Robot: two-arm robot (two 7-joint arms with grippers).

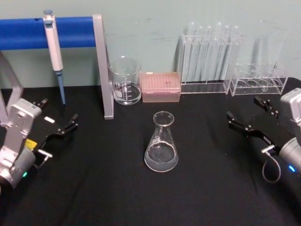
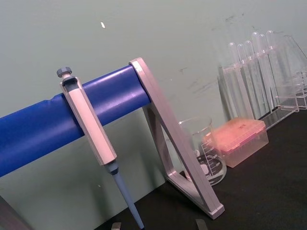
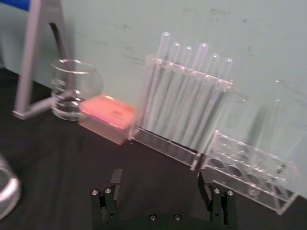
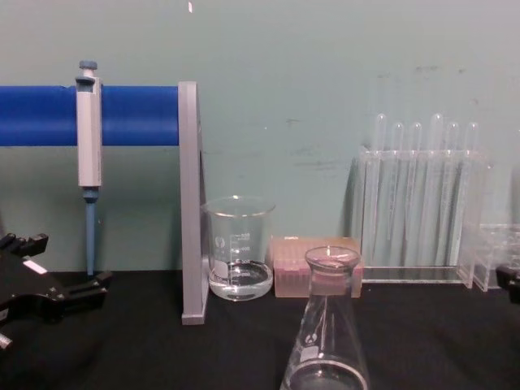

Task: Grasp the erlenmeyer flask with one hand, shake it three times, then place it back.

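Closest to the chest camera stands the flask (image 4: 327, 333), upright on the black table (image 1: 94, 193), out in the middle between the two arms and touched by neither; its wide base sits flat on the cloth and its narrow neck points straight up.

On the robot's left, the left gripper (image 1: 60, 110) sits low over the table, well apart from the flask; its two black fingers are spread wide with nothing between them, and a small white label shows on it. The right gripper (image 1: 242, 107) is at the far right, also well away from the flask; its fingers are likewise spread and hold nothing, and the right wrist view shows the same wide gap.

Behind the flask, near the back wall, a beaker (image 1: 125, 81) with a little clear liquid stands just beside the grey post of a stand (image 1: 104, 70); a pink box (image 1: 161, 86) sits just beside the beaker on its other side. Further right is a rack of test tubes (image 1: 209, 52), then a lower clear rack (image 1: 256, 84).

From the top of the post a blue bar (image 1: 75, 32) runs off to the left; a pipette (image 1: 53, 47) hangs from it, tip pointing down toward the table.
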